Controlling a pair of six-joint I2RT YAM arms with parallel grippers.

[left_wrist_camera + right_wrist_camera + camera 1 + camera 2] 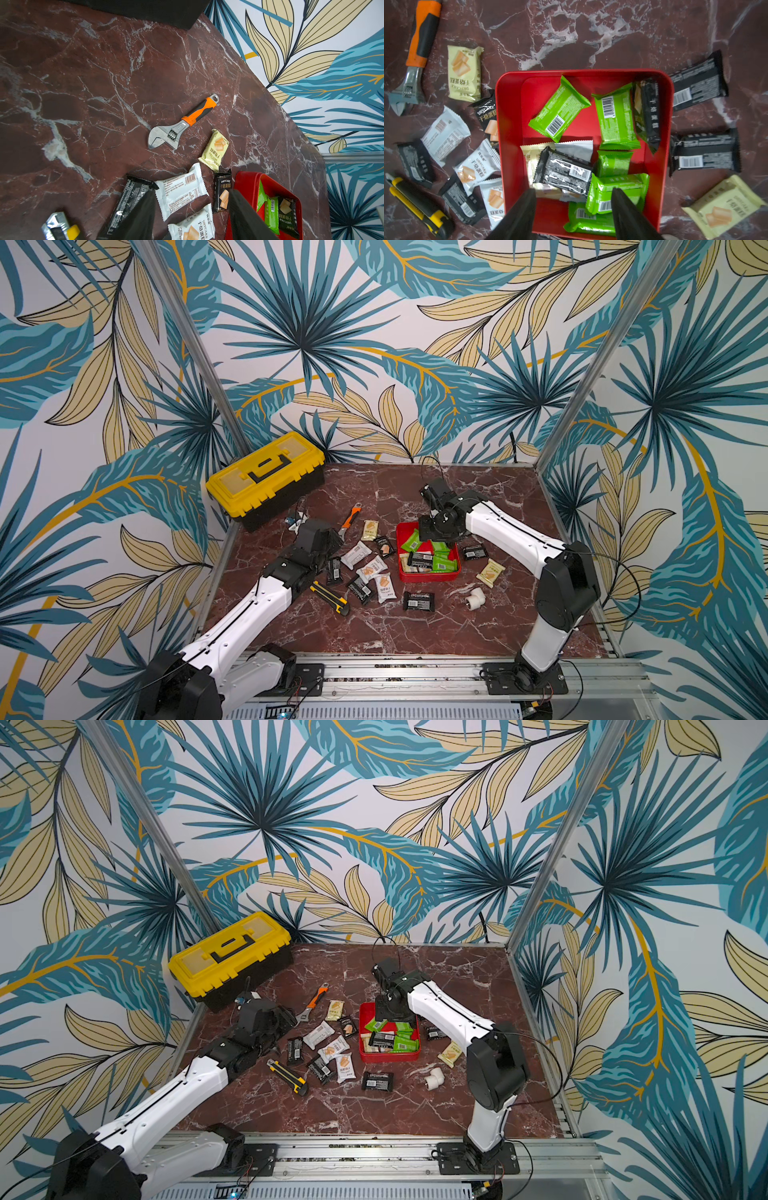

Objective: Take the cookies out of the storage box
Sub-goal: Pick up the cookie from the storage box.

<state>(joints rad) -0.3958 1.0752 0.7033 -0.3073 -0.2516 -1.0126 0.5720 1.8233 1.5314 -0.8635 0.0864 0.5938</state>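
Fingers [527, 207] of the right gripper [573, 190] stand spread wide, with nothing between them, above the red tray [500, 124]. Below them lie a black cookie packet [563, 170], barcode up, and a heap of green packets [616, 191]. Two more green ones lie flat further along the tray floor, one of them tilted [559, 109]. Cream and white wrappers poke out from under the black one, and another black packet [648, 116] leans on edge against the tray wall.

The tray sits near the middle of the marbled table [478, 489]. Many cookie packets already lie outside it. In a top view, white and black ones [376, 568] are scattered on the left arm's side. A cream one [370, 529] lies just beyond them, beside an orange-handled wrench [348, 522]. On the right arm's side are a black packet [473, 551] and a cream one [490, 572], and one more black packet [418, 600] lies in front of the tray.

The left gripper [190, 200] also has its fingers apart and holds nothing. It hangs over the scattered packets near the wrench head. A yellow-black utility knife [330, 597] lies close to that arm, a white pipe elbow [473, 598] sits toward the right arm, and a yellow toolbox [266, 479] stands in the far corner.
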